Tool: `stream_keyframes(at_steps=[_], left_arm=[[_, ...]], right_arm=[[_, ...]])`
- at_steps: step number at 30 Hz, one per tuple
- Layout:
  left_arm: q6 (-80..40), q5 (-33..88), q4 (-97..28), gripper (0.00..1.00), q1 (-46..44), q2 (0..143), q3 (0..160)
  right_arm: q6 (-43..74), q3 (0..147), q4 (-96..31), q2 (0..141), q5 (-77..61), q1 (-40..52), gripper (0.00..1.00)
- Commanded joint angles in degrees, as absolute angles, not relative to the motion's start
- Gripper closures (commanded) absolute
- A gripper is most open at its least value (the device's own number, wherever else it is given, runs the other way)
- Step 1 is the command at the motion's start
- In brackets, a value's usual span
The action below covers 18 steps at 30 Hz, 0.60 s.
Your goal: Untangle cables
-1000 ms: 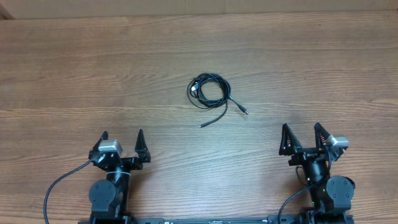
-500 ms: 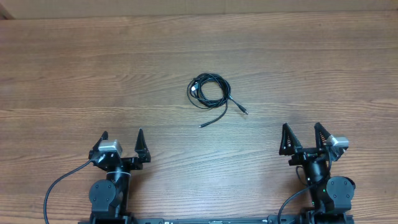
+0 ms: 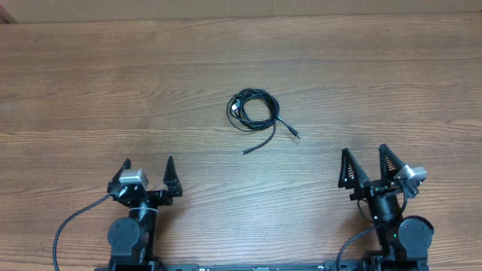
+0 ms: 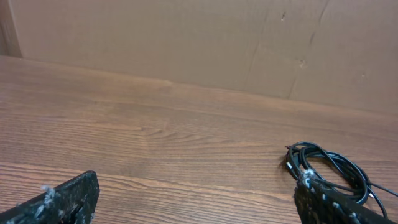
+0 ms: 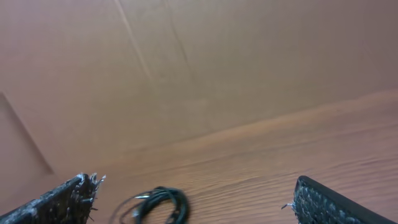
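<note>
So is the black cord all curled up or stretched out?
Mostly curled up. The cables sit in a small round coil on the table, with two short loose ends trailing out of it.

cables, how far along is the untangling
Nothing looks done: the cables lie in one coiled bundle, two ends trailing. Nothing is in hand: the left gripper and right gripper are open, well short of it. All the untangling is left.

Overhead cam straight down on the table (image 3: 90, 90), far off, whole width in frame, left wrist cam low over the wood, facing forward to the cardboard wall (image 4: 186, 43), right wrist cam low too, pitched up, mostly wall, all three share the cables (image 3: 252, 111)
</note>
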<state>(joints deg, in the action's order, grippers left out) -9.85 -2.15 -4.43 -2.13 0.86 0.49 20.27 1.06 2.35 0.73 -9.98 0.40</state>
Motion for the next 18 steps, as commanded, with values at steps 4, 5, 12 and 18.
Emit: stream_keyframes(at_steps=[4,5,12,18], left_arm=[[-8.97,-1.48,-4.43,0.00,-1.89,0.36,0.32],[-8.97,-1.48,-4.43,0.00,-1.89,0.36,0.32],[-8.97,-1.48,-4.43,0.00,-1.89,0.36,0.32],[-7.49,-1.48,-4.47,0.00,-1.89,0.36,0.32]], right_arm=[[25.52,4.97,2.74,2.00,-11.68,0.62,0.00],[25.52,5.98,2.74,2.92,-11.70,0.62,0.00],[25.47,15.55,2.59,16.01,-13.32,0.62,0.00],[24.80,30.50,0.69,35.35,-17.12,0.62,0.00]])
